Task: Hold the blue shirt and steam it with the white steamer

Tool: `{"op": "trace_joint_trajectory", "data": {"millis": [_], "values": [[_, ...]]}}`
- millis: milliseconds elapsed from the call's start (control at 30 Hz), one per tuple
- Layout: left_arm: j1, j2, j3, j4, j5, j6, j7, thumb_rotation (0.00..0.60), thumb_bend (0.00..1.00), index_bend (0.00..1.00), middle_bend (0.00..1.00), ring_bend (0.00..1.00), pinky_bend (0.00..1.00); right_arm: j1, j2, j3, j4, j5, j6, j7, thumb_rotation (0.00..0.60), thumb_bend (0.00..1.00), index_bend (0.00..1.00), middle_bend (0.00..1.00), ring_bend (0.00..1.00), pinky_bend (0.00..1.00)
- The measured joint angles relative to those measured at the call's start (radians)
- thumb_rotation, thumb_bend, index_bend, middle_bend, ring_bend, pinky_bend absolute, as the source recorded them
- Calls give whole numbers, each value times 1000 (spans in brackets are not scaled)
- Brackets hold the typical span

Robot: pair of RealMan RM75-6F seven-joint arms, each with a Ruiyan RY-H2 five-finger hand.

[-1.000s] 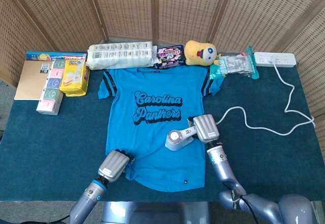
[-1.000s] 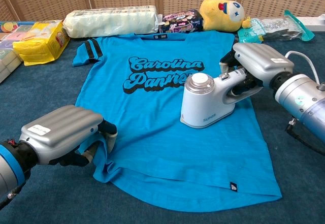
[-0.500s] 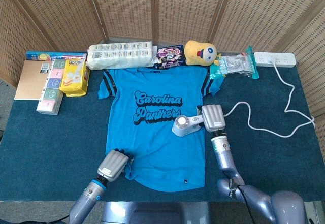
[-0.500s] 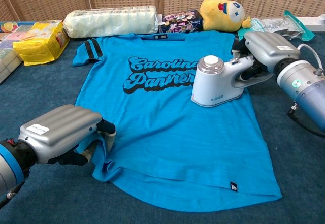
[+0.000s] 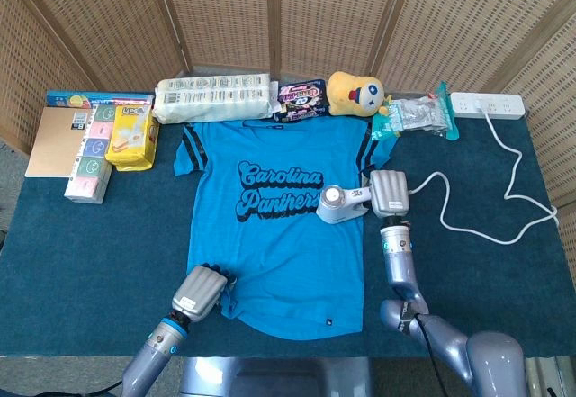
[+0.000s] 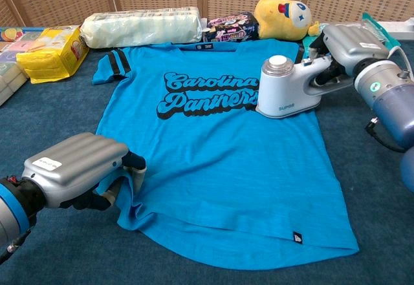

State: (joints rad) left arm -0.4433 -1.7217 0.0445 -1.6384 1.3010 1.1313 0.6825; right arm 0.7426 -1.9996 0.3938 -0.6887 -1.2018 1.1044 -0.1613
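Blue shirt (image 5: 274, 226) lies flat and face up on the dark teal table (image 5: 90, 244), its printed lettering readable from the robot's side. At the lower left corner of the hem, the left hand (image 6: 74, 172) has its fingers curled around a bunched fold of the fabric, gripping it. The right hand (image 6: 346, 46) is clamped on the handle of the white steamer (image 6: 288, 88), whose base rests on the shirt's right chest area, just beside the lettering. A white cord (image 5: 477, 226) trails across the table toward a power strip (image 5: 490, 104).
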Motion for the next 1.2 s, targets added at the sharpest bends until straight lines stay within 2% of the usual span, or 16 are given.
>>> {"op": "trace_joint_trajectory", "data": {"millis": [233, 633, 1200], "values": [[-1, -3, 0, 1, -2, -1, 2, 600, 655, 520, 544, 483, 490, 16, -13, -4, 4, 0, -1, 11, 600, 364, 743, 703, 730, 668], [-1, -5, 1, 3, -2, -2, 1, 600, 655, 520, 545, 483, 490, -18, 7, -70, -80, -43, 14, 32, 600, 365, 743, 703, 729, 668], [-1, -8, 2, 4, 4, 1, -2, 600, 656, 521, 544, 483, 490, -97, 84, -203, -381, -144, 73, -2, 600, 361, 743, 702, 729, 665]]}}
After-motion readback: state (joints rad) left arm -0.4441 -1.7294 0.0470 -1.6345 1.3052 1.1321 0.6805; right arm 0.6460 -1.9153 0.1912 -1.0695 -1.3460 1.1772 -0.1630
